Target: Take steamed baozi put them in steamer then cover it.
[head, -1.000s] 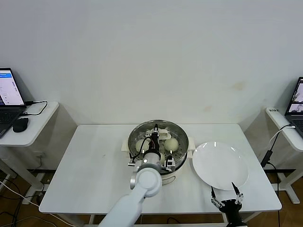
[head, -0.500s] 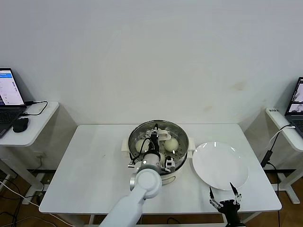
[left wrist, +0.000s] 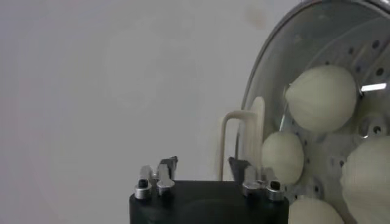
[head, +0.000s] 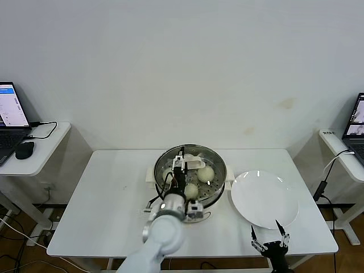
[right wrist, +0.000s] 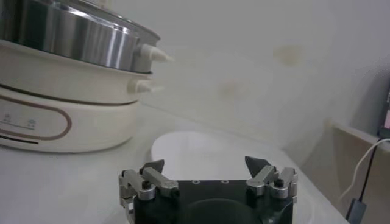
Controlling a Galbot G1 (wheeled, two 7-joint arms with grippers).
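Note:
The steamer (head: pixel 215 187), a shiny steel pot on a white base, stands mid-table. The glass cover (head: pixel 211 161) lies on it, its cream handle (head: pixel 194 164) upright in the middle. Several cream-white baozi (head: pixel 206 173) show through the glass. In the left wrist view the cover's metal rim (left wrist: pixel 263 79), handle (left wrist: pixel 239 143) and baozi (left wrist: pixel 321 97) appear. My left gripper (head: pixel 180 167) (left wrist: pixel 203 164) hangs over the near-left part of the cover, open, with the handle just beyond its fingertips and untouched. My right gripper (head: pixel 266 233) (right wrist: pixel 205 163) waits open at the table's front right, empty.
A bare white plate (head: pixel 264 199) (right wrist: pixel 207 149) lies right of the steamer (right wrist: pixel 67 36), just ahead of my right gripper. Side desks with laptops (head: pixel 10 114) stand off both ends of the white table (head: pixel 108 199).
My left gripper has opened, let go of the cover's handle and drawn back toward me and to the left. The cover stays on the steamer. My right arm is almost unmoved.

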